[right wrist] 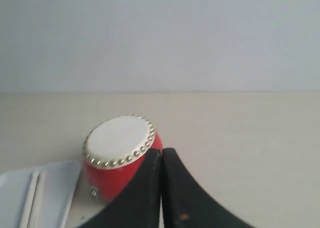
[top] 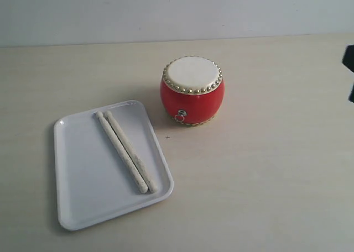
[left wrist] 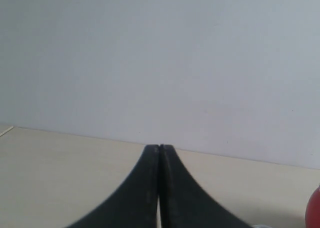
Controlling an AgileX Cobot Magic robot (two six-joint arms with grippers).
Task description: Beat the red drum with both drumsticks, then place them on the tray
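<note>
Sticks (top: 126, 151) lie side by side on the tray (top: 83, 197), touching along their length and running slantwise from the middle of its far rim towards its near right corner; the drum (top: 192, 92) stands upright on the table (top: 265, 180), just beside the tray's far right corner and apart from it, skin up.

Left gripper (left wrist: 159, 148) has its jaws pressed together with nothing between them, held above the table and facing the wall; the right gripper (right wrist: 161, 150) is likewise closed and empty, with the drum just beyond its tips and well clear of the sticks; neither is touching anything.

Which step this is cannot be settled from the layout alone: it suits the opening, before any stick is lifted, and equally the finish, with both sticks laid down; nothing shows whether the drum has been beaten.

If it is the opening, I judge the next move calls for both sets of jaws to part, then each arm to come down over its own stick; since the sticks touch, getting a finger between them looks like the awkward part, and the low rim near their ends may hinder a grip there.
</note>
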